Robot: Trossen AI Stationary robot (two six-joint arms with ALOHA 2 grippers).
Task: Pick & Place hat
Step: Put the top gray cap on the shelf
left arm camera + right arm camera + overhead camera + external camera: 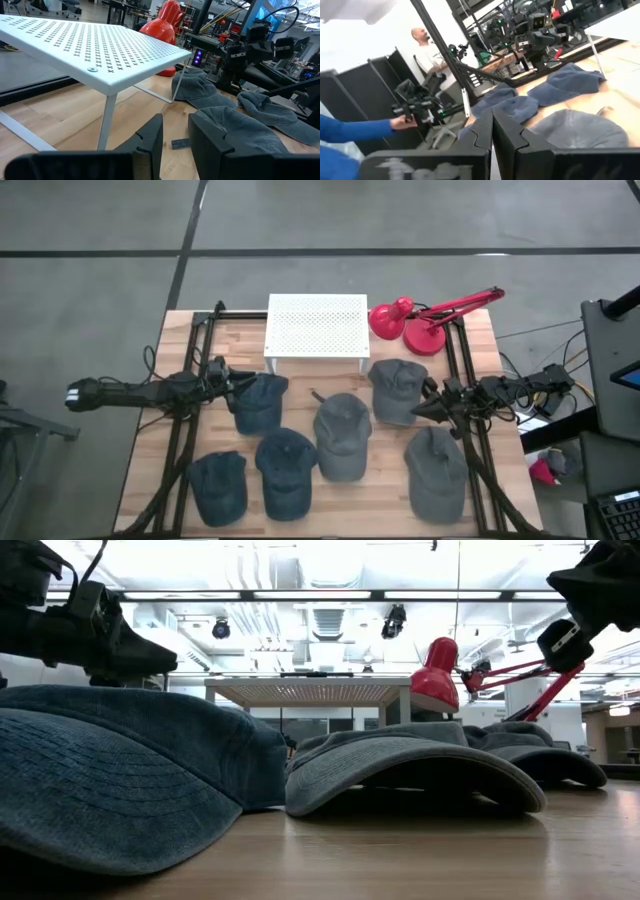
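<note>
Hovering with fingers slightly parted, left hand (232, 377) sits right at the blue hat (260, 402) by the white rack (316, 326) — right hand (425, 408), shut, near a grey hat (397, 388).

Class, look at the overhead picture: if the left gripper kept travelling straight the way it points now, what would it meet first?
The left gripper points right across the table. First in its line is probably the blue hat just beyond its tips, though its height above the hat is unclear, so it might pass over it.
</note>
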